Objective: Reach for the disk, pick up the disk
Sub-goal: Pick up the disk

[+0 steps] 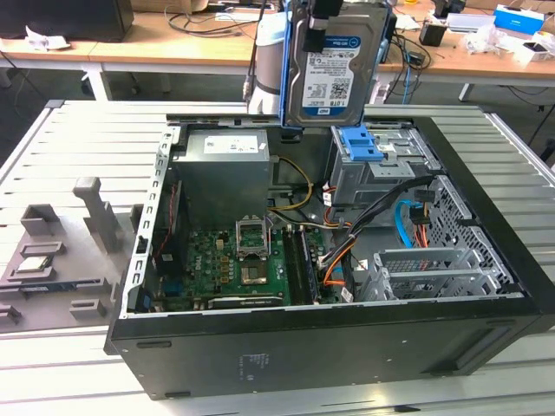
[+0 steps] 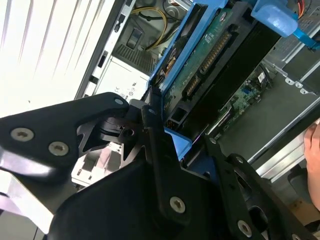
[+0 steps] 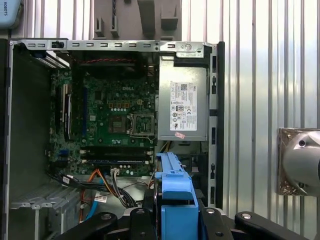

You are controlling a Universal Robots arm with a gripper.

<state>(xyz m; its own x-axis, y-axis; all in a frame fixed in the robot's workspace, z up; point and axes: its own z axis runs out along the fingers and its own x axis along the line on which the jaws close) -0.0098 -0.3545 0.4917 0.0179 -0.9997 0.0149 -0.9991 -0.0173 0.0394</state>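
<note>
The disk [image 1: 334, 65] hangs upright above the open computer case [image 1: 329, 347]. A grey fixture [image 1: 95, 221] lies on the slatted table [image 1: 87, 130].

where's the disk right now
In the exterior view the disk hangs upright at top centre, clamped in the gripper. It is clear above the open computer case, just over the blue plastic piece on the drive cage.

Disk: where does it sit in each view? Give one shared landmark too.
Exterior view: disk hangs upright above the open computer case, label toward the camera.
Second wrist view: disk shows its circuit-board side, blue frame clamped in the jaws.
First wrist view: disk is edge-on, blue frame between the jaws, over the case interior.
Shared landmark: grey power supply.
</note>
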